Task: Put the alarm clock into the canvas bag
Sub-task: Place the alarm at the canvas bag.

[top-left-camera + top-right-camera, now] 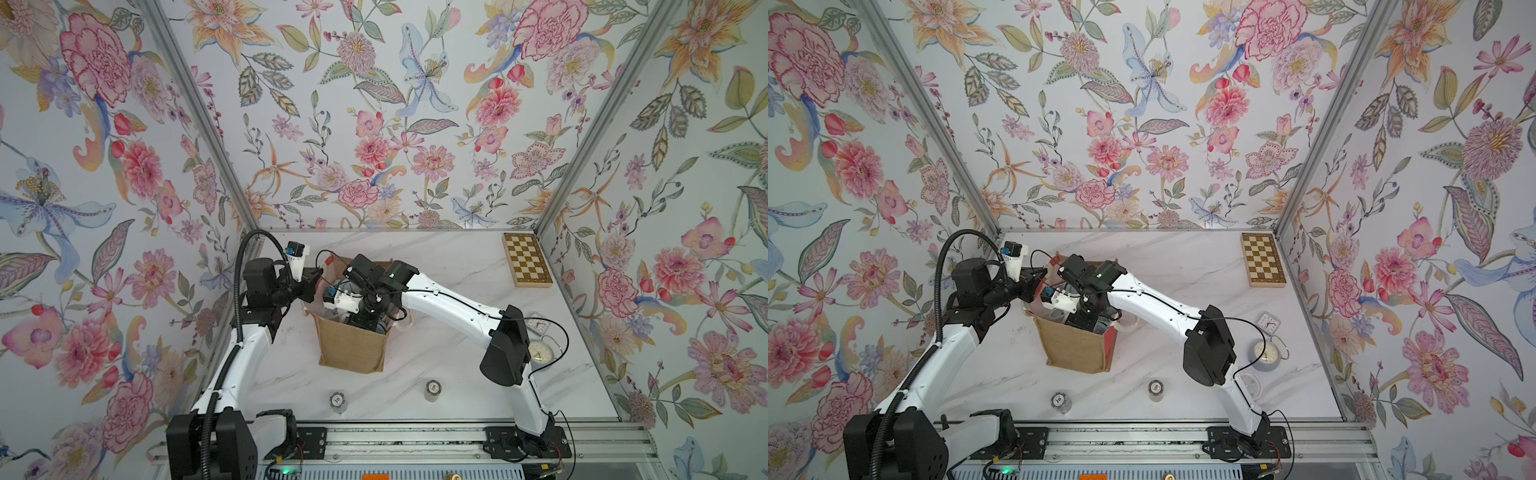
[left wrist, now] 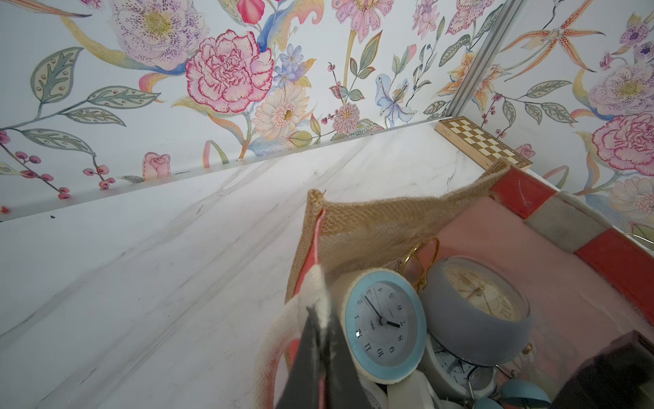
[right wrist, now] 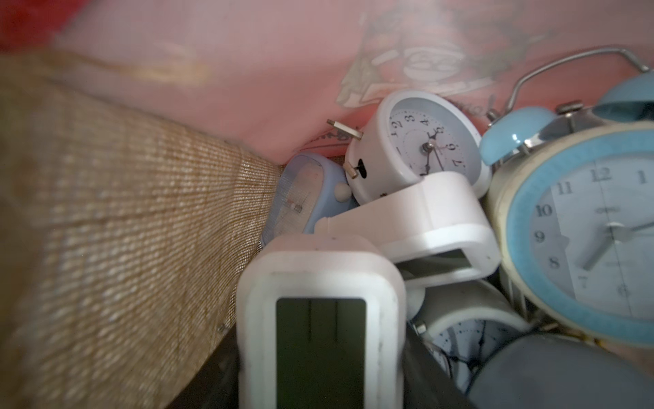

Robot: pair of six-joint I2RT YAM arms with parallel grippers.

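The left claw (image 2: pixel 320 318) is clamped tight on the whitish strap handle (image 2: pixel 313 290) of the canvas bag (image 1: pixel 351 349). The right claw (image 1: pixel 365 321), inside the bag on the worktop (image 1: pixel 457 270), holds the white digital alarm clock (image 3: pixel 320 318) among other clocks (image 3: pixel 424 141).

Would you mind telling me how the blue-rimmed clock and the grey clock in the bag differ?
Colour: the blue-rimmed clock has a light blue ring on a cream case; the grey clock is grey all round. Dial: the blue-rimmed clock's is silvery with black hands, the grey clock's cream with golden hands. Both are round analogue clocks lying tilted inside the canvas bag.
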